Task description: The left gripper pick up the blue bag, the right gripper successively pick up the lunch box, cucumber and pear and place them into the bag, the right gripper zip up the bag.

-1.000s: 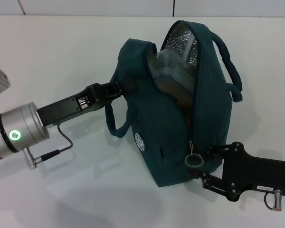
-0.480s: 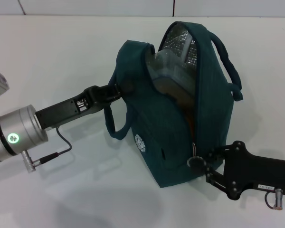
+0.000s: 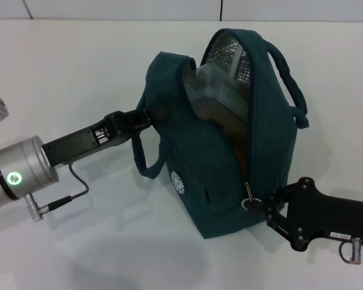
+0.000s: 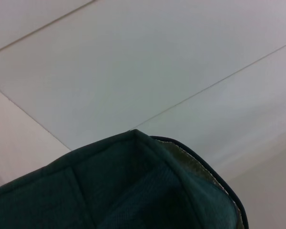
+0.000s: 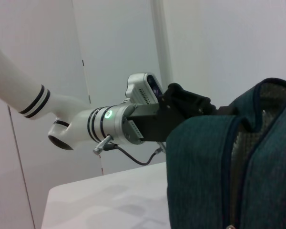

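Note:
The blue bag [image 3: 218,163] stands upright mid-table with its zipper open from top to bottom. My left gripper [image 3: 144,116] is shut on the bag's left top edge, also seen in the right wrist view [image 5: 188,109]. Low on the bag's front, my right gripper [image 3: 260,204] is shut on the metal ring zipper pull [image 3: 249,202]. The lunch box [image 3: 213,81] sits inside near the top, against the foil lining [image 3: 230,51]. Below it an orange-brown shape [image 3: 233,132] looks like the pear. The cucumber is hidden.
The white table [image 3: 78,66] stretches around the bag on all sides. A loop handle [image 3: 293,90] hangs on the bag's right side and another [image 3: 146,160] droops on its left. The left wrist view shows only bag fabric [image 4: 124,191] and white wall panels.
My right gripper has closed on the zipper ring, which was lying loose between its fingers, and drawn it slightly rightward. The left arm and bag have barely shifted.

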Controlling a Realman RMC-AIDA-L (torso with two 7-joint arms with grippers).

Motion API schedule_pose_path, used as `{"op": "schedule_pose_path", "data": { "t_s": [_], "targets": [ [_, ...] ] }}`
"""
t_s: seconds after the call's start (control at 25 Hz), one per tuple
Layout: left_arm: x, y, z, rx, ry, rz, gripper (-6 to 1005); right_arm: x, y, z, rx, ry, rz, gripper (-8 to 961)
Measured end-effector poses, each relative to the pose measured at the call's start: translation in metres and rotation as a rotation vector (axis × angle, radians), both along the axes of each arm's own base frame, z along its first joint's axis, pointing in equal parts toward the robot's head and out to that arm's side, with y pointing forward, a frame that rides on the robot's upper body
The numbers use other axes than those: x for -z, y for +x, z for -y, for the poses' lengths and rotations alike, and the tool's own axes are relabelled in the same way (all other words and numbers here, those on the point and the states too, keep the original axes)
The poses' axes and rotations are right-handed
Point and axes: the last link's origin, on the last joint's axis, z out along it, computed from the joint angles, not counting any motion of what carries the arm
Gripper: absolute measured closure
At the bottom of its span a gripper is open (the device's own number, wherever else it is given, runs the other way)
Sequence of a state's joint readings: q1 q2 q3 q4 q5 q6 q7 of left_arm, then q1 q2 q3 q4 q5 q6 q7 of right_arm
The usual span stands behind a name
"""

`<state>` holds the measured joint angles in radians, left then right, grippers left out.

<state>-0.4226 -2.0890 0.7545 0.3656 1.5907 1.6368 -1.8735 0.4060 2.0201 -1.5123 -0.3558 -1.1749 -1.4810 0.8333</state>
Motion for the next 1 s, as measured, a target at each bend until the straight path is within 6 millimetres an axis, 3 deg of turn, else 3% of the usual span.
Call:
{"op": "schedule_pose_path", "data": {
  "t_s": [0.32, 0.52, 1.0],
  "targets": [
    [-0.001, -0.005, 0.003, 0.001, 0.022, -0.015, 948, -0.008, 0.002, 0.002, 0.008, 0.015, -0.021, 947],
    [-0.001, -0.005, 0.004, 0.011, 0.035, -0.022, 814, -0.018, 0.005, 0.009, -0.008, 0.033, -0.044, 948],
    [-0.005, -0.002, 0.003, 0.031, 0.075, -0.003, 786, -0.035, 0.009, 0.012, -0.009, 0.082, -0.096, 937]
  ]
}}
